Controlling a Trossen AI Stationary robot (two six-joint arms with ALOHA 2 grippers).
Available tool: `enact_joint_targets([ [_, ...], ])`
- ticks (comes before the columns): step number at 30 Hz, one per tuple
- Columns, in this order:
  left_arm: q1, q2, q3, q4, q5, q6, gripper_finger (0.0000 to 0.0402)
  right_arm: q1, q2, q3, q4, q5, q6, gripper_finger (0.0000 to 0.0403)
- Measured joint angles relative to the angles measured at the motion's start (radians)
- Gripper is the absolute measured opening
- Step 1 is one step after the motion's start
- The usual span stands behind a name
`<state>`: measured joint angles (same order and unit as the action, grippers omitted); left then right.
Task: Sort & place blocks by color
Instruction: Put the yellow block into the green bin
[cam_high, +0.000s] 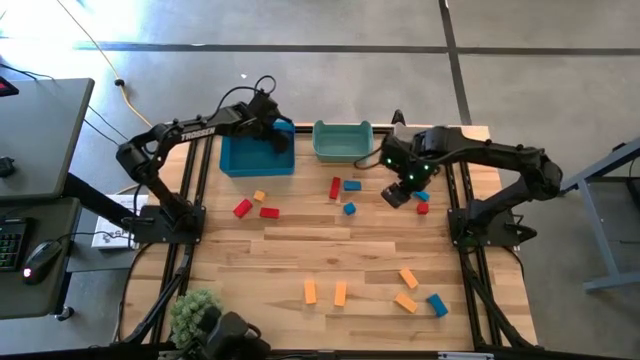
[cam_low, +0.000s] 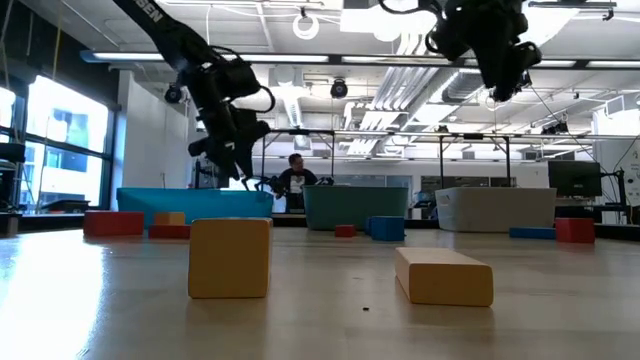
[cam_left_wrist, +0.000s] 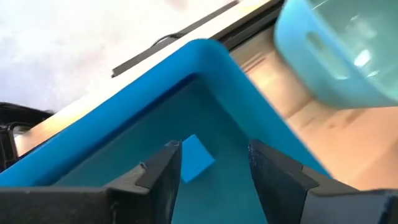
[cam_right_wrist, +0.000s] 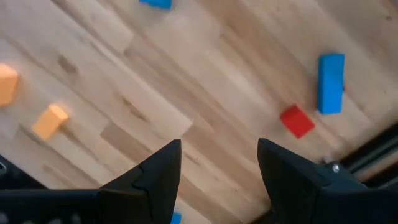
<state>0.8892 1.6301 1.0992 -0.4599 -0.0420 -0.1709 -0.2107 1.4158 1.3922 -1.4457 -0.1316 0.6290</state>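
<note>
Hovering over the blue bin (cam_high: 256, 158) at the far left of the table (cam_high: 300, 260), the left hand (cam_left_wrist: 211, 168) has its fingers apart with nothing between them, and a small blue block (cam_left_wrist: 196, 159) lies loose on the bin's floor just beyond the fingertips. The teal bin (cam_high: 342, 141) stands just beside the blue one, toward the right. The right hand (cam_right_wrist: 217, 163) hangs above the table's right side near that teal bin, its fingers likewise spread and empty, looking down on a red cube (cam_right_wrist: 296, 121) and a blue bar (cam_right_wrist: 331, 83) that lie just beside each other on the wood. The remaining blocks are scattered over the table: two red pieces (cam_high: 255, 210) and a small orange one (cam_high: 259, 196) in front of the blue bin, a red and two blue ones (cam_high: 346, 190) near the middle, and four orange bars (cam_high: 325, 292) with one blue block (cam_high: 438, 305) along the near edge.
</note>
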Motion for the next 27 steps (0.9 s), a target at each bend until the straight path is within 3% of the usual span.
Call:
enact_joint_targets([
  [6,-0.057,-0.067,0.000,0.000,0.006,-0.009,0.0174,0.104,0.000,0.000,-0.014,-0.004,0.013,0.0200],
  [11,-0.126,-0.110,0.000,0.000,0.006,-0.036,0.0174,0.176,0.000,0.000,-0.015,-0.082,0.049,0.0200],
  [27,-0.345,-0.204,0.000,-0.053,0.006,-0.119,0.0174,0.472,0.000,0.000,-0.006,-0.041,0.340,0.0200],
])
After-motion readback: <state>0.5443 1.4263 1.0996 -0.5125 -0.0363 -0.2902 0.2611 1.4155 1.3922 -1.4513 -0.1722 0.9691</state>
